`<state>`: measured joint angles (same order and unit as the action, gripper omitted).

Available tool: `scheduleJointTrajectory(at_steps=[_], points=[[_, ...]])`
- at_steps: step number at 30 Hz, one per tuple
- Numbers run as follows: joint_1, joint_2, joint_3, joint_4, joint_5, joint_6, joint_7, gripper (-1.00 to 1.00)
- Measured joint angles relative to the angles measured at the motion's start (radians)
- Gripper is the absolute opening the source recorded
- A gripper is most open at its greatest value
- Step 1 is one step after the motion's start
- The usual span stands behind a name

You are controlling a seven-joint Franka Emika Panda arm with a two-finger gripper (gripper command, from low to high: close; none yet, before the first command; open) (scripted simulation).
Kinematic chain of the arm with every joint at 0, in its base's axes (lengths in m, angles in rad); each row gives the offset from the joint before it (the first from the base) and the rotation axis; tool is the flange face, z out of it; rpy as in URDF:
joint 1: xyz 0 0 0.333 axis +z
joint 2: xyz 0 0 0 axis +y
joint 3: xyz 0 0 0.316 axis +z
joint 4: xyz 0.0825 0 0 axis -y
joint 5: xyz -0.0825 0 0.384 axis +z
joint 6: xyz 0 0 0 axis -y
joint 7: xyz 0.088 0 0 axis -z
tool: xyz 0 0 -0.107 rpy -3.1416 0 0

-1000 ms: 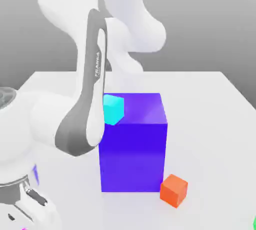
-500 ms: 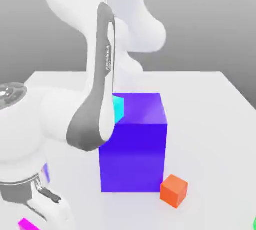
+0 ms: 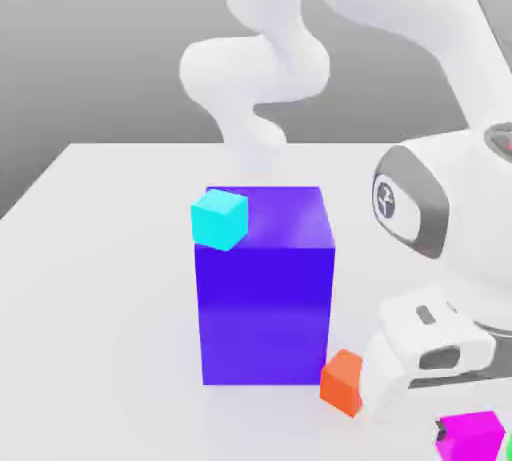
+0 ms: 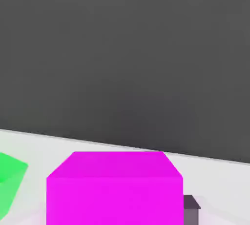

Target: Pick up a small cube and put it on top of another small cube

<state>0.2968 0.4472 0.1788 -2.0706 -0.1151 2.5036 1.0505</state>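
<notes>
Here my claw (image 3: 478, 436) grips the small cube (image 3: 472, 436) at the exterior view's lower right corner. The orange cube (image 3: 341, 382) sits beside the blue-violet block (image 3: 265, 294) on the counter (image 3: 100, 279); the cyan cube (image 3: 219, 219) appears at the block's upper left.

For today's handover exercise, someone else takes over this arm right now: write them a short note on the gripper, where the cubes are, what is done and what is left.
Gripper: shut on the small magenta cube, at the exterior view's lower right.
A green cube sits just beside it.
Orange cube: on the table at the big blue block's front corner.
Cyan cube: at the block's upper corner.
Done: magenta cube grasped.
Left: carry it over another small cube, set it on top, release.
</notes>
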Motion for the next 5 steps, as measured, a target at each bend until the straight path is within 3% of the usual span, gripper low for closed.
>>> scheduleJointTrajectory(at_steps=[1, 2, 5], points=[[0.037, 0.045, 0.001, 0.016, -0.025, 0.029, 0.012, -1.0], [0.056, 0.072, 0.001, 0.024, -0.04, 0.049, 0.019, 1.0], [0.056, 0.072, 0.001, 0.024, -0.04, 0.049, 0.019, 1.0]])
